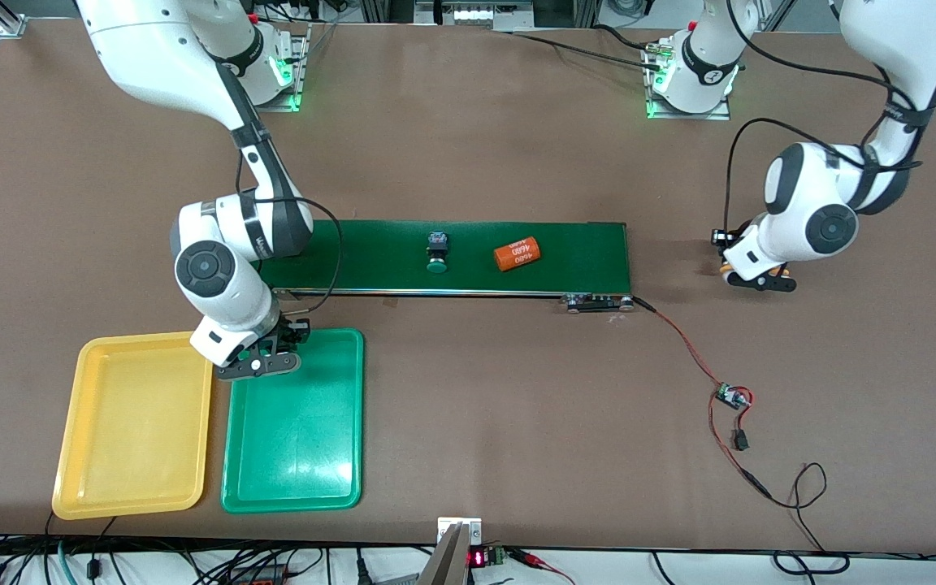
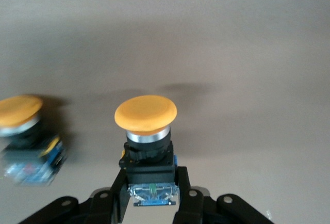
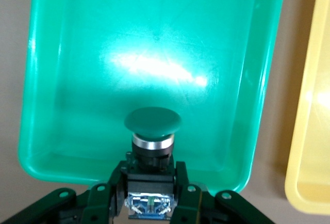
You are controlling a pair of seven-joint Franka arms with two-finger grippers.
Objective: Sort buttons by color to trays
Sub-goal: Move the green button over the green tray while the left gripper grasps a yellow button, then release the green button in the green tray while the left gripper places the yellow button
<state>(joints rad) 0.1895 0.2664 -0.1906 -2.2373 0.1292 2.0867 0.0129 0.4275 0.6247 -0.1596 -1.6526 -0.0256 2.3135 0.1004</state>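
Note:
My right gripper [image 1: 261, 361] [image 3: 151, 175] is shut on a green-capped button [image 3: 152, 139], over the green tray [image 1: 297, 455] [image 3: 62, 105] at its end toward the conveyor. The yellow tray [image 1: 135, 422] [image 3: 309, 131] lies beside the green one. My left gripper [image 1: 748, 276] [image 2: 150, 180] is shut on the black-and-blue body of a yellow-orange-capped button [image 2: 146, 126], low over the bare table past the conveyor's end. A second yellow-orange button [image 2: 23, 131] lies on the table close beside it. Another green-capped button [image 1: 436, 252] rests on the belt.
The long dark-green conveyor belt [image 1: 354, 252] runs across the middle of the table with an orange "4680" cylinder [image 1: 517, 253] on it. Red and black wires with a small circuit board [image 1: 732, 398] trail from the belt's end toward the front camera.

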